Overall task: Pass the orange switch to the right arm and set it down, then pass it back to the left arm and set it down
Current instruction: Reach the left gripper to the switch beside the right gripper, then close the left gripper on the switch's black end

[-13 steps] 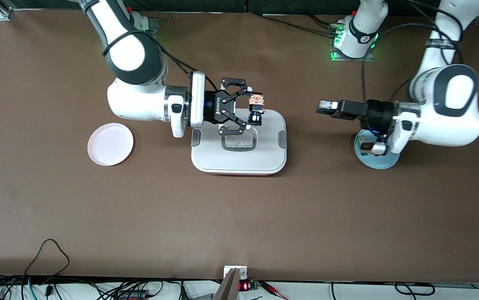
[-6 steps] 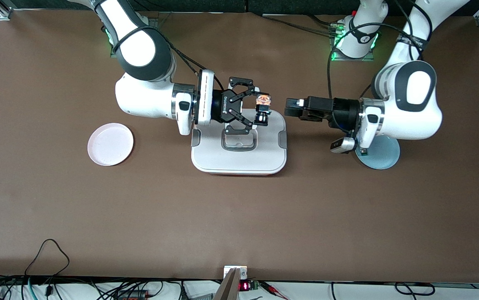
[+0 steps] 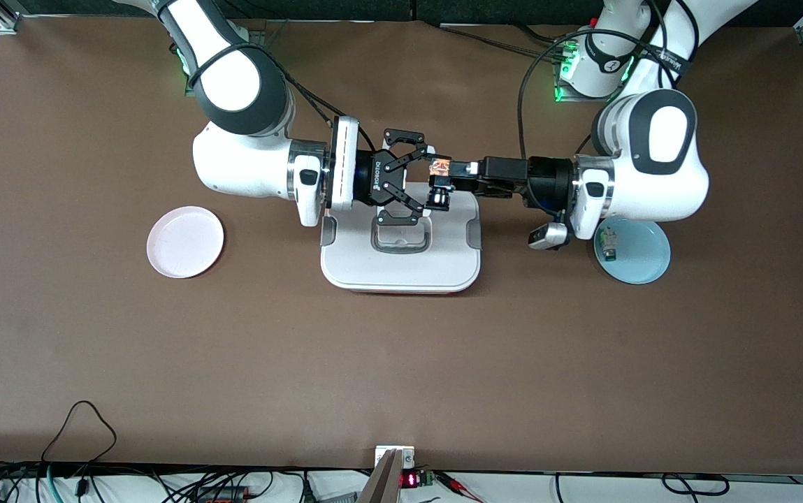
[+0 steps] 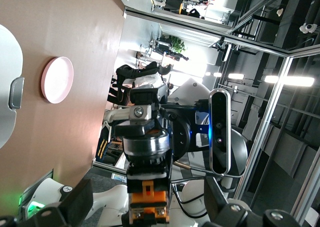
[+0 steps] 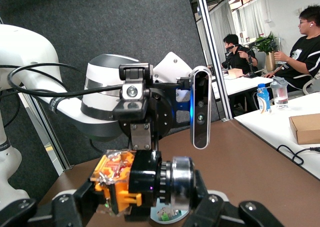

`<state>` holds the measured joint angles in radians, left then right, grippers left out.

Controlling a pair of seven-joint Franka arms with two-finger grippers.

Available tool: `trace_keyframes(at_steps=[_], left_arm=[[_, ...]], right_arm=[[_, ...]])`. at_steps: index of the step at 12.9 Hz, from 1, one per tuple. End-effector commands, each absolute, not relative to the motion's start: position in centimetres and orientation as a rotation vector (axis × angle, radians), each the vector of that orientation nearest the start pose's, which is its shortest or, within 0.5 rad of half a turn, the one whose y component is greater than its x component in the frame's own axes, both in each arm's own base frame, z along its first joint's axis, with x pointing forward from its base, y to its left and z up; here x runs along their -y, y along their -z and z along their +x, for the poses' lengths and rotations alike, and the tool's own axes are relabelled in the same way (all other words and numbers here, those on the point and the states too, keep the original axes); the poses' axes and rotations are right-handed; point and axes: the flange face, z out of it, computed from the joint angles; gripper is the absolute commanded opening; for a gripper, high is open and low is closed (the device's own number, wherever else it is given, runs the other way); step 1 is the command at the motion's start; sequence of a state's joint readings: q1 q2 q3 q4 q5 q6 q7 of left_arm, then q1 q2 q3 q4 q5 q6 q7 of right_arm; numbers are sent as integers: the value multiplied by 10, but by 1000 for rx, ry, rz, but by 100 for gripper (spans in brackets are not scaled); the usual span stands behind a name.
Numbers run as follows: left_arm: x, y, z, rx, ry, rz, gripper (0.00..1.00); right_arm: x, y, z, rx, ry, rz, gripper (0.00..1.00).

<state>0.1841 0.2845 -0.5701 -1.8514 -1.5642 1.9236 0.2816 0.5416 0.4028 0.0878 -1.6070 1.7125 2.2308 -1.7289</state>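
Switch [image 3: 437, 183]: clamped in my right tool [image 3: 421, 179], up in the air over the box [image 3: 401, 241] edge nearest my bases; orange end toward my left tool [image 3: 458, 170]. Left tool: fingers apart, flanking that orange end, no grip visible. Box: white, on the desk [image 3: 401, 363] beneath both tools. Blue plate [image 3: 642, 257]: below my left wrist, small component on it. Pink plate [image 3: 185, 241]: toward my right arm's end.
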Motion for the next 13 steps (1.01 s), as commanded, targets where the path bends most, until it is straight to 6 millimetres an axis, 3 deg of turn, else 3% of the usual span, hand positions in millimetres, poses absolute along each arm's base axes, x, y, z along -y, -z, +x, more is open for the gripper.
trace_keyframes(at_steps=[1,4,6,7,8,10,12,13], left_arm=[[277,-451,569,-170,232,1588,84],[277,-451,569,-178,243,1585,53],[276,-451,569,-178,247,1583,16],[277,-451,569,-183,254,1582,5],[277,-452,569,-183,254,1582,0],[277,-452,568,-183,257,1582,0],[276,-452,569,-184,258,1581,0],[276,-452,569,-184,258,1581,0]], right_arm=[[-440,-455,561,1035,981,-1460,38],[-440,-455,561,1038,982,-1460,38],[-440,-455,561,1041,984,-1457,38],[-441,-454,560,1046,987,-1454,38],[-442,-453,559,1048,985,-1454,38],[-441,-452,559,1048,986,-1455,39],[-441,-451,559,1048,985,-1456,48],[-441,-451,559,1045,983,-1456,61]])
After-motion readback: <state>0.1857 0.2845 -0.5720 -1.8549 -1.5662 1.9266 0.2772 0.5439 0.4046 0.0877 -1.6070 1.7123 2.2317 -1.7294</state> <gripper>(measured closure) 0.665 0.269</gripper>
